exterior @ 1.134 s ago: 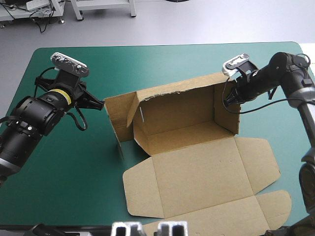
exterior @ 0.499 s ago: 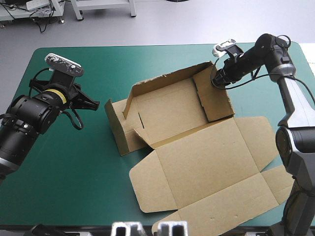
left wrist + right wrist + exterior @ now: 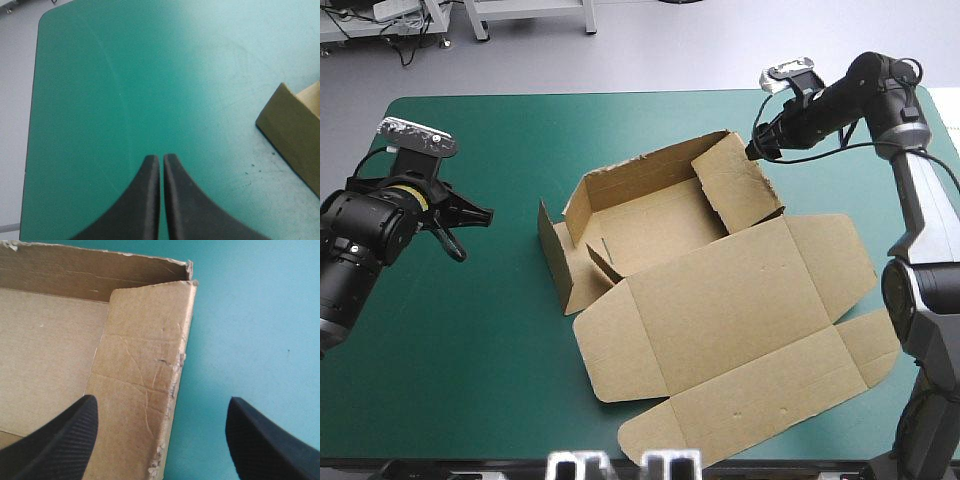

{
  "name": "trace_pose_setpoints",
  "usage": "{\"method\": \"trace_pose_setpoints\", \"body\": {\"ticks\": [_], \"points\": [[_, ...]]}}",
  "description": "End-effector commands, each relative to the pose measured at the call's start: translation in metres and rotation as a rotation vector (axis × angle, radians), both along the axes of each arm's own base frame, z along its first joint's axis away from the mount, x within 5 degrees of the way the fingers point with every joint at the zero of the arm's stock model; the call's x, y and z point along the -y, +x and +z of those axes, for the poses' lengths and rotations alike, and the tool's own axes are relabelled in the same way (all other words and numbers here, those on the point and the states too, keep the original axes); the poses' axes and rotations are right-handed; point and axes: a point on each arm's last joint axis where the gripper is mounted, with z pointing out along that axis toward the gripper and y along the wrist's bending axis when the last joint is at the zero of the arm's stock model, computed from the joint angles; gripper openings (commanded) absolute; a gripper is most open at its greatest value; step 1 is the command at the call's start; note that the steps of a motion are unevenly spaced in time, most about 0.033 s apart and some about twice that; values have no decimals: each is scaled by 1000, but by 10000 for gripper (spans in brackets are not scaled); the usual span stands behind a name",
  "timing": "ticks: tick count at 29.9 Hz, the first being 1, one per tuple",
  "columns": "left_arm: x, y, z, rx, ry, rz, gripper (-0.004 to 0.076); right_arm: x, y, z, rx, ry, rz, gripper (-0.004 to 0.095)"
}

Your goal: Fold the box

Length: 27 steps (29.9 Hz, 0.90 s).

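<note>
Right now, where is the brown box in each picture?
High view: box in the middle, lid flat.
Left wrist view: one wall ahead of, beside the shut left hand.
Right wrist view: end wall ahead of the open right hand.
Shared landmark: teal-green cover.

Box (image 3: 720, 300): brown corrugated board, matt, creased and scuffed, ragged torn edge along the far wall. Counter cover (image 3: 100, 100): teal-green, smooth, faint sheen, fine scratches. Right pincer (image 3: 161, 402): black, finely cross-hatched grip faces. Left pincer (image 3: 160, 156): black, smooth, matt.
</note>
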Motion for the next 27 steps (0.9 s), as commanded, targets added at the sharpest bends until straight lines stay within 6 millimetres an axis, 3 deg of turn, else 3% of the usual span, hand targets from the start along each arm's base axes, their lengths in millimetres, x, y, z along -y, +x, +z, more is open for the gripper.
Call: {"method": "trace_pose_setpoints", "body": {"ticks": [1, 10, 16, 20, 23, 27], "points": [[-4, -8, 18, 69, -27, 4, 13, -2, -6, 16, 32, 4, 12, 665], [-8, -14, 13, 27, 4, 23, 13, -41, 12, -43, -79, -147, 101, 583], [-8, -15, 5, 6, 6, 22, 13, -47, 17, -59, -118, -129, 113, 472], [-7, -13, 8, 46, -6, 13, 12, -44, 18, -61, -113, -172, 113, 273], [-5, -11, 12, 91, -31, 0, 12, -43, 18, -61, -111, -181, 114, 6], [-3, -11, 11, 90, -48, -8, 12, -46, 15, -53, -101, -132, 116, -24]]}}
